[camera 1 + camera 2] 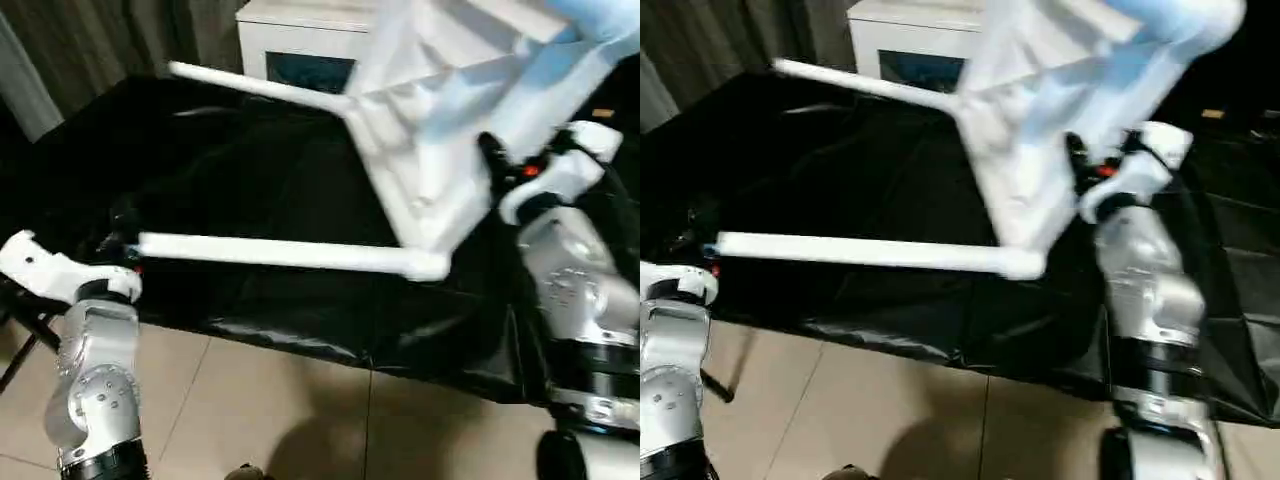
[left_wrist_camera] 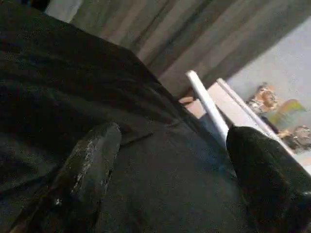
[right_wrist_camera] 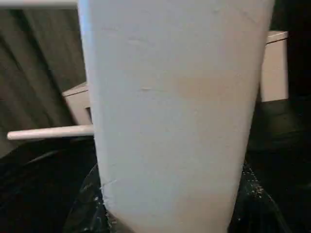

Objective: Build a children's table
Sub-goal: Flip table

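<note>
Two long round white legs [image 1: 285, 252] stick out from the white plastic children's table [image 1: 440, 130], which is tilted on its side above the black-covered counter [image 1: 250, 170]. The near edge of the counter runs across the lower part of the head views, with tiled floor [image 1: 280, 410] below it; the black cover between the two legs is bare and gives open room.

The right claw [image 1: 492, 160] is at the rim of the table top, close to the corner where the nearer leg is joined. In the right wrist view a broad white part of the table stands between its black fingers [image 3: 85, 208], so it holds the table.

The left claw [image 2: 170, 165] stands wide with nothing between its fingers, low over the black cover, near the free end of the nearer leg.

Behind the counter is a white low cabinet [image 1: 300, 40] with a dark glass opening, and grey curtains [image 1: 90, 40] hang at the back.
</note>
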Controlling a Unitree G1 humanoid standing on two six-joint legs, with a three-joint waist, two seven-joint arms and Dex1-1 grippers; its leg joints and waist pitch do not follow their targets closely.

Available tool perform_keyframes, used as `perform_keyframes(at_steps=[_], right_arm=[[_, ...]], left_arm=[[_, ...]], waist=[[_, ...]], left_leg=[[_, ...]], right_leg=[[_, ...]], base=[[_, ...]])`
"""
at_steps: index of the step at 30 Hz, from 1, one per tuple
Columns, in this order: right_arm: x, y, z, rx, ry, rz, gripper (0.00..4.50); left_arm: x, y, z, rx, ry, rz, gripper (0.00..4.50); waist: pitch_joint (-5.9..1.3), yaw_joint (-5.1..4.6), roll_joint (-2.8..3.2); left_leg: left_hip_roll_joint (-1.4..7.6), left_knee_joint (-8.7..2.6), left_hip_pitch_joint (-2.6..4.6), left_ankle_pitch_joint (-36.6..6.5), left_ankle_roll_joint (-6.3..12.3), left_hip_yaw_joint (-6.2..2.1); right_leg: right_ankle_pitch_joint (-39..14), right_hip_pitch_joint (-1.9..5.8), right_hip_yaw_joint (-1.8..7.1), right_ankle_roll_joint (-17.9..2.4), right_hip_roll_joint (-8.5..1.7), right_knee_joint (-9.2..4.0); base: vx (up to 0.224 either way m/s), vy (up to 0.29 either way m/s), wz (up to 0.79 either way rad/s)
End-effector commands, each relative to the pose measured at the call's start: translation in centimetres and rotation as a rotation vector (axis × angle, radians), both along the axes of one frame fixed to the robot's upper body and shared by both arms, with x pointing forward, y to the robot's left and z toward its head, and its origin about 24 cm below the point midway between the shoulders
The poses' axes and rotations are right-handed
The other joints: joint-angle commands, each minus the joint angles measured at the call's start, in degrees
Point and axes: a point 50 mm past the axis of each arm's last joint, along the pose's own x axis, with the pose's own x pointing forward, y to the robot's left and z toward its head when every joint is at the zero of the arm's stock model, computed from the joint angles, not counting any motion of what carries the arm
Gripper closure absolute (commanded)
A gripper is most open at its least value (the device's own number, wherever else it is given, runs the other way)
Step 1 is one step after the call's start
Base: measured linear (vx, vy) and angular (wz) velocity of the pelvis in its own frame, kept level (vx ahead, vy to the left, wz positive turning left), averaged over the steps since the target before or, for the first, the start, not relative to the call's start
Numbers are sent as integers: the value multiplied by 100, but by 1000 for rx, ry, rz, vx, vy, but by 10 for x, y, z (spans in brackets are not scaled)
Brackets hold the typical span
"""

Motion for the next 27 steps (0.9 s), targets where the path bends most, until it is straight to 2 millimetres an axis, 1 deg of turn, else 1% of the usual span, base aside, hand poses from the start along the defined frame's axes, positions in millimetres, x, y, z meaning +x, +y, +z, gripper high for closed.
perform_keyframes(at_steps=[1, 4, 5, 9, 10, 11, 12, 16, 17, 18, 19, 20, 21, 22, 23, 24, 25, 26, 27], right_arm=[[-7, -23, 11, -15, -39, -136, 289], [-9, -20, 11, -57, -42, -171, 290], [-10, -19, 11, -68, -40, -178, 290], [-10, -17, 8, -75, -24, -193, 290], [-10, -13, 5, -128, -2, -192, 290], [-10, -11, 5, -161, 4, -190, 290], [-9, -9, 4, -184, 9, -185, 290], [-8, -5, 4, -198, 17, -181, 290], [-8, -4, 5, -217, 13, -180, 290], [-6, -1, 6, -240, 11, -177, 290], [-4, 2, 8, -260, 6, -175, 290], [-4, 2, 8, -265, 5, -175, 290], [-3, 4, 9, -283, 1, -176, 290], [-1, 8, 10, -306, -2, -171, 290], [0, 10, 10, -307, 0, -174, 290], [0, 10, 10, -307, 0, -174, 290], [2, 14, 7, -317, 11, -172, 290], [3, 16, 6, -317, 17, -176, 290], [4, 18, 4, -319, 22, -179, 290]], left_arm=[[0, -2, -6, 2, 37, 1, 55], [4, -13, -9, 19, 58, -41, 55], [6, -17, -10, 31, 64, -61, 55], [9, -29, -9, 57, 58, -122, 55], [12, -38, -8, 126, 60, -198, 55], [12, -42, -7, 157, 65, -227, 55], [13, -44, -7, 183, 67, -253, 55], [13, -47, -6, 212, 65, -288, 55], [13, -49, -5, 235, 57, -309, 55], [13, -55, -2, 298, 43, -386, 55], [12, -63, 0, 351, 30, -464, 55], [11, -64, 0, 359, 27, -479, 55], [10, -71, 2, 394, 18, -541, 55], [7, -82, 6, 470, -8, -652, 55], [4, -88, 8, 521, -31, -720, 55], [4, -88, 8, 521, -31, -720, 55], [-3, -101, 15, 685, -117, -873, 55], [-7, -108, 18, 721, -156, -954, 55], [-13, -115, 22, 754, -202, -1041, 55]], waist=[[-398, -63, 6], [-399, -58, -1], [-394, -62, 6], [-398, -88, -2], [-402, -91, -1], [-403, -86, 5], [-405, -88, 8], [-401, -133, 14], [-397, -152, -2], [-394, -160, 12], [-398, -162, -23], [-402, -164, -4], [-393, -174, -2], [-394, -178, 0], [-393, -180, 12], [-386, -184, 3], [-378, -181, -20], [-384, -180, -4], [-379, -201, -5]], left_leg=[[128, -447, 86, -966, -153, 9], [139, -450, 82, -961, -160, 7], [138, -454, 69, -959, -176, 2], [133, -460, 43, -959, -200, -3], [133, -457, 46, -960, -197, -4], [129, -455, 47, -920, -178, -2], [130, -456, 40, -873, -189, -9], [129, -458, 39, -945, -247, -4], [130, -457, 42, -983, -243, -1], [130, -461, 43, -1017, -235, 0], [134, -465, 39, -993, -207, -4], [138, -468, 40, -968, -198, -9], [146, -470, 63, -999, -203, 2], [148, -475, 54, -963, -210, -5], [144, -471, 55, -980, -219, 1], [153, -473, 73, -1031, -227, 11], [151, -484, 57, -1018, -210, 6], [147, -483, 54, -1003, -205, 5], [154, -490, 45, -996, -229, 8]], right_leg=[[-921, 205, 162, -731, -178, -390], [-912, 192, 159, -726, -178, -397], [-934, 199, 157, -705, -179, -393], [-966, 207, 153, -641, -186, -398], [-958, 206, 152, -633, -184, -397], [-955, 194, 153, -582, -180, -400], [-930, 201, 151, -567, -183, -391], [-916, 208, 154, -623, -180, -385], [-903, 206, 156, -648, -178, -391], [-937, 203, 156, -665, -179, -395], [-982, 205, 152, -645, -184, -390], [-976, 203, 154, -640, -188, -375], [-1015, 176, 157, -654, -183, -384], [-1002, 183, 155, -684, -187, -377], [-1003, 176, 156, -696, -181, -366], [-1037, 159, 160, -715, -181, -369], [-1076, 168, 162, -717, -190, -383], [-1076, 172, 166, -708, -195, -373], [-1066, 176, 168, -717, -201, -353]], base=[[0, 0, 0], [0, 0, 0], [0, 0, 0], [0, 0, 0], [0, 0, 0], [0, 0, 0], [0, 0, 0], [0, 0, 0], [0, 0, 0], [0, 0, 0], [0, 0, 0], [0, 0, 0], [0, 0, 0], [0, 0, 0], [0, 0, 0], [0, 0, 0], [0, 0, 0], [0, 0, 0], [0, 0, 0]])
